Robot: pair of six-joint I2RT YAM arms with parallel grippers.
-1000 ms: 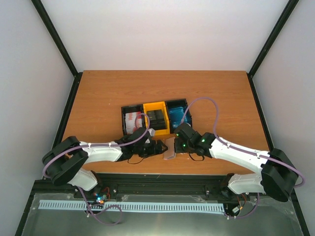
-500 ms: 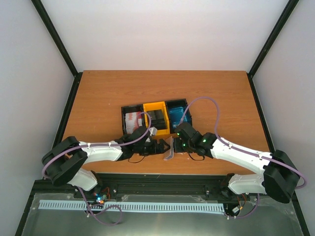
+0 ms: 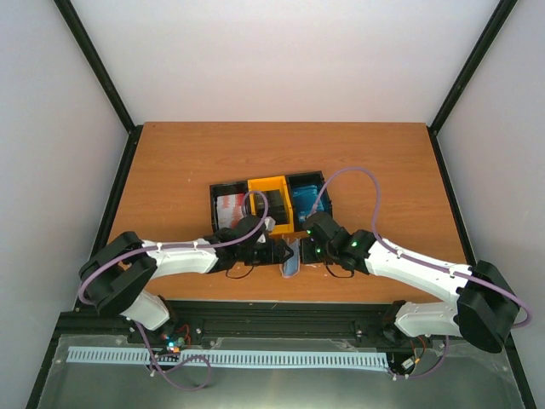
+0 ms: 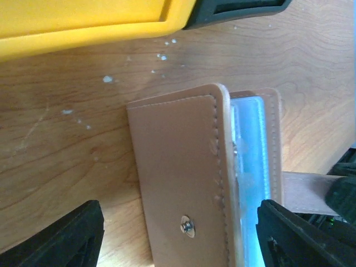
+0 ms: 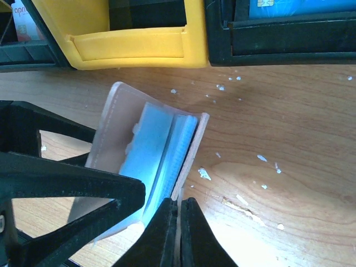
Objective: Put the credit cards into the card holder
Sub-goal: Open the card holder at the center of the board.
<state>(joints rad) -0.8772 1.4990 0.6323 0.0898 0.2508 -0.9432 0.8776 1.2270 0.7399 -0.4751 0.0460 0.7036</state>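
Card holder (image 4: 178, 183) sits between left end effector (image 4: 178, 231) fingers (image 4: 69, 239), seemingly loose

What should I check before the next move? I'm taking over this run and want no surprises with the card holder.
1. right gripper shut on the card holder flap: ok.
2. left gripper open, straddling the holder: ok.
3. Holder's pockets exposed: ok, partly open.
4. Card already seated in a pocket: cannot tell.
5. blue card waiting in the black bin: ok.
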